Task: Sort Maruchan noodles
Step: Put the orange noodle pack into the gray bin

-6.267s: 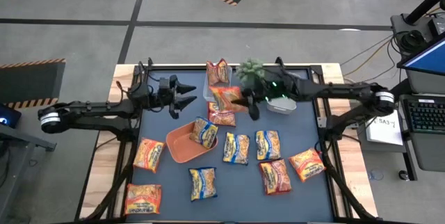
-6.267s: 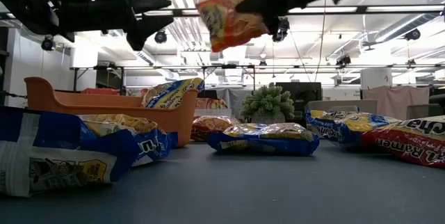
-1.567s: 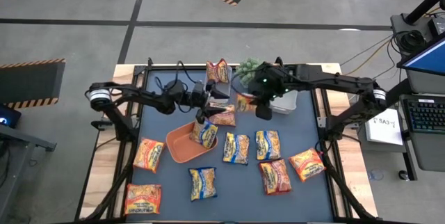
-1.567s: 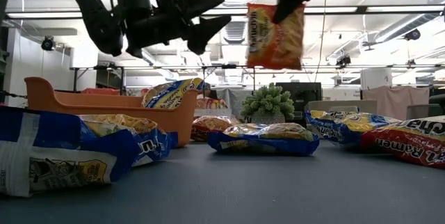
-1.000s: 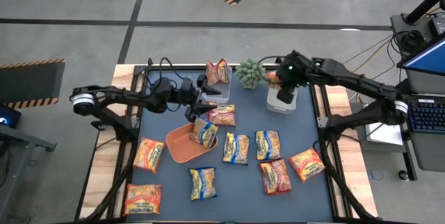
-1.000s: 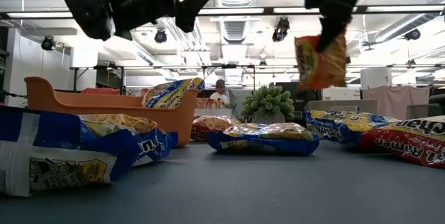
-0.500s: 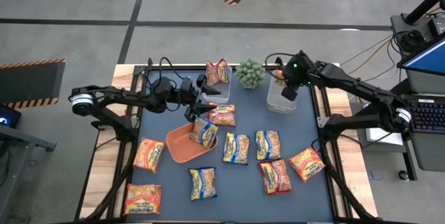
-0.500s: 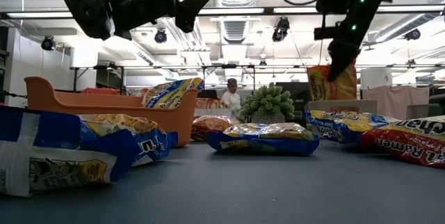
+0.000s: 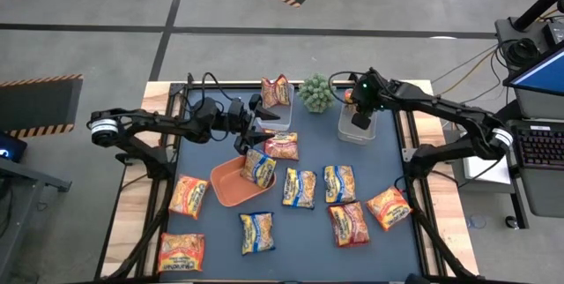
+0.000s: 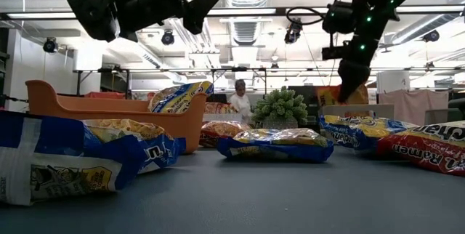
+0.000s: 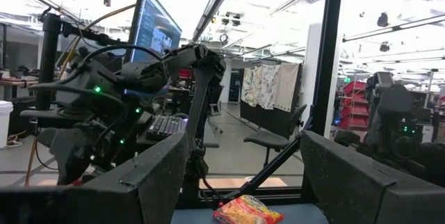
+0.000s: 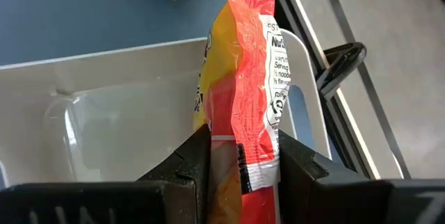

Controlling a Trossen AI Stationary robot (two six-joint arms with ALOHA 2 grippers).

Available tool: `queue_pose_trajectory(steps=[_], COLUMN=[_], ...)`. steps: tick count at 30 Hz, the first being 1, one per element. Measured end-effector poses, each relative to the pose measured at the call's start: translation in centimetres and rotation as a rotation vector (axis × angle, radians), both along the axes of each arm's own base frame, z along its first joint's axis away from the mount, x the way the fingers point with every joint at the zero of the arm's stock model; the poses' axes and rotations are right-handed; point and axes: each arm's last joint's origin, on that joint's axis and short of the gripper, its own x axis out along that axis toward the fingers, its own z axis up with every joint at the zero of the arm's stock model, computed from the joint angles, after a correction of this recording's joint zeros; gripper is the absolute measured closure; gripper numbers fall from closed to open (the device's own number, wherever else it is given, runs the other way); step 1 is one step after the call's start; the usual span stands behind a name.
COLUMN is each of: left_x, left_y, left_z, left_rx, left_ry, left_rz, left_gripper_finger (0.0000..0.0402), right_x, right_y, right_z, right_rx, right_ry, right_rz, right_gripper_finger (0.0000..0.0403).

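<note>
My right gripper (image 9: 359, 115) is at the table's far right, over a clear tub (image 9: 356, 130), shut on a red-orange noodle packet (image 12: 245, 57). My left gripper (image 9: 256, 118) hangs open and holds nothing above the far middle, beside a second clear tub (image 9: 275, 116) with a red packet (image 9: 277, 90) standing in it. Several more packets (image 9: 300, 187) lie flat on the blue mat. A yellow-and-blue one (image 9: 258, 168) leans on the wall of the orange tray (image 9: 227, 183). My right gripper pinches the red-orange packet between its two fingers (image 12: 191, 156), across the flat faces near one end (image 12: 252, 123). The fingers slant down from above. The packet hangs edge-on below them, with its lower end (image 10: 331, 96) down at the clear tub (image 12: 104, 106). I cannot tell whether it touches the bottom.
A small green plant (image 9: 315, 93) stands at the far edge between the two tubs. The mat's black frame rail (image 12: 341, 64) runs just beyond the right tub. A person (image 10: 240, 96) stands in the room behind the table.
My right gripper has sunk toward the clear tub at the far right, carrying the red-orange packet. The packet hung well above the table and now has its lower end down inside the tub.
</note>
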Motion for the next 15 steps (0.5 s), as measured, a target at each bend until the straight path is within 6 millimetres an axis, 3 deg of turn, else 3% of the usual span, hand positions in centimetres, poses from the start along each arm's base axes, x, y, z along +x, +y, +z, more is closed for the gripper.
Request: queue_pose_trajectory(steps=[15], left_x=[0.0], left_y=[0.0], left_z=[0.0], left_rx=[0.000], left_ry=[0.000], left_rz=[-0.001], left_gripper_finger=[0.0139], right_x=[0.8], right_y=[-1.1], right_z=[-1.2], right_rx=[-0.055], right_ry=[0.059], right_rz=[-0.046], right_gripper_finger=[0.0232])
